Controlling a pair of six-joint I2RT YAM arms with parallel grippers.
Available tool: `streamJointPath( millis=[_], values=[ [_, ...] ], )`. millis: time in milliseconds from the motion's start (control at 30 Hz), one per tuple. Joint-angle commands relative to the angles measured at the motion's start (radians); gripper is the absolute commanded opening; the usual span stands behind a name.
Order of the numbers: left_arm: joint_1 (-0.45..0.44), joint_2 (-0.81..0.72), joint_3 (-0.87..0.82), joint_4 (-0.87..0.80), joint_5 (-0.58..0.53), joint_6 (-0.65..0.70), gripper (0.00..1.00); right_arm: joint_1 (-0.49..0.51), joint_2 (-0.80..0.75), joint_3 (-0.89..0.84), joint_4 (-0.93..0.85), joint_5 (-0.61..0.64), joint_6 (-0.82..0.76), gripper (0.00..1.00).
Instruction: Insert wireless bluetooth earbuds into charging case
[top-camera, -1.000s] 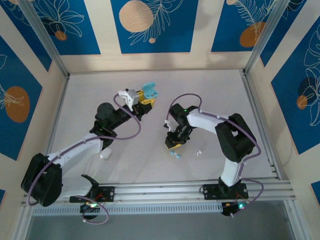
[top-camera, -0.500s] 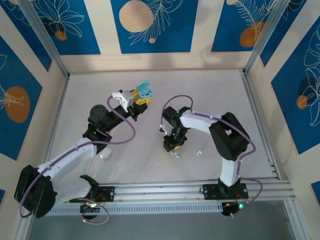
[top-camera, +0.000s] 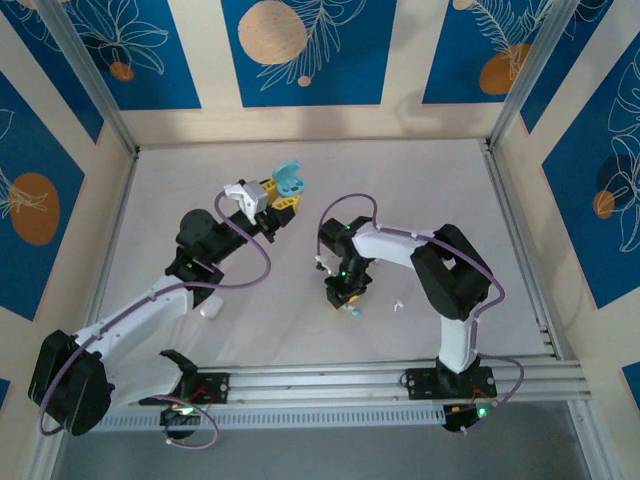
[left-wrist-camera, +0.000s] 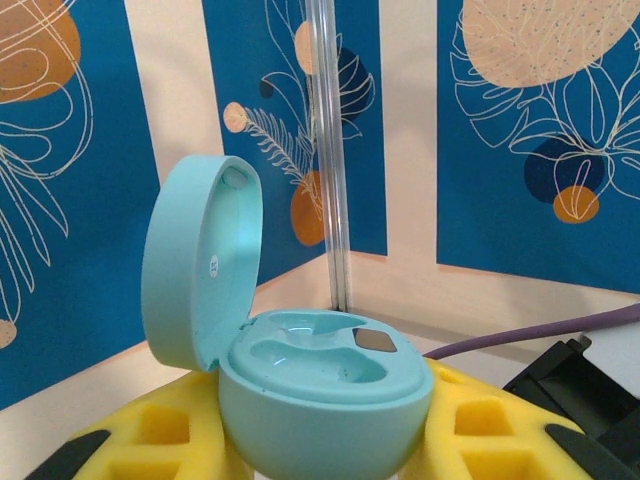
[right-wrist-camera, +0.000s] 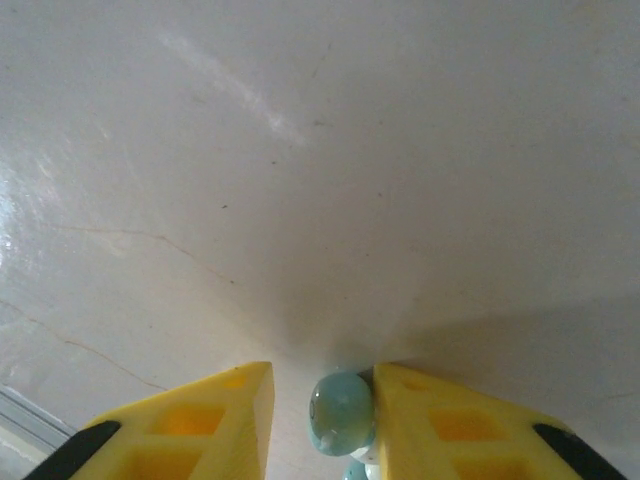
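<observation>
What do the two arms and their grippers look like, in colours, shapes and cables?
The left arm and right arm have white links, black joints and looping purple cables. The left gripper and right gripper carry blocky yellow fingers with square recesses.

A light-blue charging case (left-wrist-camera: 325, 405) sits clamped between the yellow fingers (left-wrist-camera: 150, 440) of the left gripper (left-wrist-camera: 325, 450), its lid (left-wrist-camera: 200, 265) hinged up on the left. Two moulded wells and a small grey square face upward inside it. A purple cable (left-wrist-camera: 540, 332) crosses the lower right.
</observation>
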Motion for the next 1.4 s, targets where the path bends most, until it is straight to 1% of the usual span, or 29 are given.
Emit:
streamJointPath(
  millis=[0, 100, 267, 500, 700, 800, 1033, 1233, 1367],
  values=[
    [-0.01, -0.008, -0.002, 0.02, -0.002, -0.001, 0.29, 0.008, 0.014, 0.009, -0.019, 0.02, 0.011, 0.28],
    [-0.009, -0.007, -0.003, 0.019, -0.002, -0.003, 0.29, -0.005, 0.009, 0.006, -0.016, 0.02, 0.036, 0.27],
    [-0.009, -0.003, -0.001, 0.021, -0.001, -0.006, 0.29, -0.064, -0.03, -0.023, 0.016, 0.025, 0.092, 0.23],
    [-0.009, 0.021, 0.003, 0.045, 0.006, -0.023, 0.29, -0.154, -0.08, -0.055, 0.069, 0.026, 0.189, 0.23],
    [-0.01, 0.039, 0.008, 0.061, 0.012, -0.035, 0.29, -0.193, -0.045, -0.064, 0.068, 0.018, 0.238, 0.24],
    [-0.01, 0.045, 0.008, 0.064, 0.012, -0.038, 0.29, -0.186, -0.04, -0.064, 0.063, 0.031, 0.232, 0.26],
    [-0.01, 0.055, 0.011, 0.076, 0.015, -0.043, 0.29, -0.131, -0.004, -0.013, 0.002, 0.112, 0.153, 0.32],
    [-0.01, 0.047, 0.008, 0.07, 0.014, -0.042, 0.29, -0.094, 0.036, 0.016, -0.036, 0.176, 0.122, 0.32],
    [-0.009, 0.041, 0.004, 0.07, 0.009, -0.041, 0.29, -0.092, 0.041, 0.015, -0.032, 0.177, 0.125, 0.31]
  ],
)
